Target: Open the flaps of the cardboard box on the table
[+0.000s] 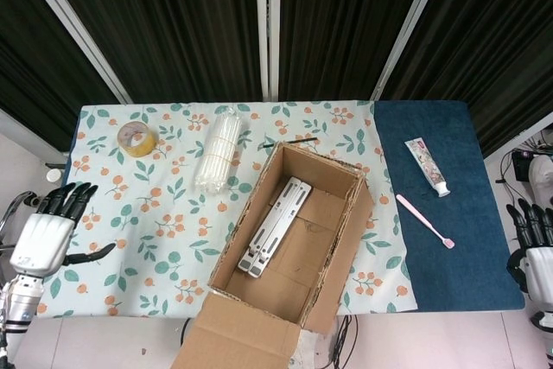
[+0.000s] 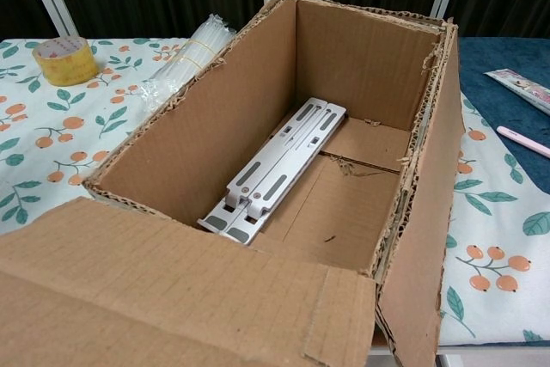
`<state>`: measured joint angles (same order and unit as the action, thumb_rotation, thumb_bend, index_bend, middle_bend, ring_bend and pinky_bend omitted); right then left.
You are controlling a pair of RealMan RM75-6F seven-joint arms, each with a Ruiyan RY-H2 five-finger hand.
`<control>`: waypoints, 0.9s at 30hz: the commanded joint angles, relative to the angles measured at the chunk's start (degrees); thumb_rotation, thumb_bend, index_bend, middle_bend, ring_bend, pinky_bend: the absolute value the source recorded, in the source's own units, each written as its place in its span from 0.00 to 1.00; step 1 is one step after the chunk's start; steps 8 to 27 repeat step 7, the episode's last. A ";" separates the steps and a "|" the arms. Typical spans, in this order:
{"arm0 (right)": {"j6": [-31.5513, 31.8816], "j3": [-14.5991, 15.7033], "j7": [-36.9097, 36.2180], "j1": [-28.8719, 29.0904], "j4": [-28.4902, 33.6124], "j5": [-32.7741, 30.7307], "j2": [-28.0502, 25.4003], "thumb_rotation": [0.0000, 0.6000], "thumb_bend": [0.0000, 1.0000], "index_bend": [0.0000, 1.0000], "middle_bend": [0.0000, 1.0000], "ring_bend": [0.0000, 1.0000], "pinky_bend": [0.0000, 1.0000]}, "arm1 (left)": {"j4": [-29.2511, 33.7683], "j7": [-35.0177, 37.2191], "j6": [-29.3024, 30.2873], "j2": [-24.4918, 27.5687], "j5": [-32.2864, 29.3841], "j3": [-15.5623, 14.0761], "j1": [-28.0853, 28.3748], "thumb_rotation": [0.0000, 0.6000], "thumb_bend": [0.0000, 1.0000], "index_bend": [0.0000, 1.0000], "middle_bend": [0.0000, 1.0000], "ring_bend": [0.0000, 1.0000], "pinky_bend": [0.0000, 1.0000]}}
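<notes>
The cardboard box stands open-topped near the table's front edge, a grey folded metal stand lying inside it. Its near flap hangs outward over the table edge, and the right flap is folded down along the side. My left hand hovers off the table's left edge, fingers spread, holding nothing. My right hand shows at the far right edge of the head view, beyond the table, fingers apart and empty. Neither hand appears in the chest view.
A roll of yellow tape and a bundle of clear tubes lie left of the box. A black pen lies behind it. On the blue cloth are a toothpaste tube and a pink toothbrush.
</notes>
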<state>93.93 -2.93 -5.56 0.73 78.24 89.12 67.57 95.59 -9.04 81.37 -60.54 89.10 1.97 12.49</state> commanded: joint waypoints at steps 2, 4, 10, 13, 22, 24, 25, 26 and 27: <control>-1.27 -1.01 -2.48 -0.03 0.70 -2.19 -0.22 1.00 0.90 0.00 0.00 0.00 0.00 | -2.46 0.68 -0.05 -1.32 -0.69 -0.77 -0.85 0.26 0.09 0.05 0.06 0.07 0.15; -2.79 -1.23 -4.76 -0.13 1.05 -3.73 -0.63 1.00 0.90 0.00 0.00 0.00 0.00 | -3.57 1.06 0.01 -1.93 -0.79 -0.94 -1.11 0.26 0.09 0.05 0.06 0.07 0.15; -4.39 -1.46 -5.85 0.03 0.12 -4.95 -0.68 1.00 0.90 0.00 0.00 0.00 0.00 | -4.54 2.35 -0.16 -2.57 -1.12 -1.03 -1.32 0.26 0.09 0.05 0.06 0.07 0.15; -4.39 -1.46 -5.85 0.03 0.12 -4.95 -0.68 1.00 0.90 0.00 0.00 0.00 0.00 | -4.54 2.35 -0.16 -2.57 -1.12 -1.03 -1.32 0.26 0.09 0.05 0.06 0.07 0.15; -4.39 -1.46 -5.85 0.03 0.12 -4.95 -0.68 1.00 0.90 0.00 0.00 0.00 0.00 | -4.54 2.35 -0.16 -2.57 -1.12 -1.03 -1.32 0.26 0.09 0.05 0.06 0.07 0.15; -4.39 -1.46 -5.85 0.03 0.12 -4.95 -0.68 1.00 0.90 0.00 0.00 0.00 0.00 | -4.54 2.35 -0.16 -2.57 -1.12 -1.03 -1.32 0.26 0.09 0.05 0.06 0.07 0.15; -4.39 -1.46 -5.85 0.03 0.12 -4.95 -0.68 1.00 0.90 0.00 0.00 0.00 0.00 | -4.54 2.35 -0.16 -2.57 -1.12 -1.03 -1.32 0.26 0.09 0.05 0.06 0.07 0.15; -4.39 -1.46 -5.85 0.03 0.12 -4.95 -0.68 1.00 0.90 0.00 0.00 0.00 0.00 | -4.54 2.35 -0.16 -2.57 -1.12 -1.03 -1.32 0.26 0.09 0.05 0.06 0.07 0.15; -4.39 -1.46 -5.85 0.03 0.12 -4.95 -0.68 1.00 0.90 0.00 0.00 0.00 0.00 | -4.54 2.35 -0.16 -2.57 -1.12 -1.03 -1.32 0.26 0.09 0.05 0.06 0.07 0.15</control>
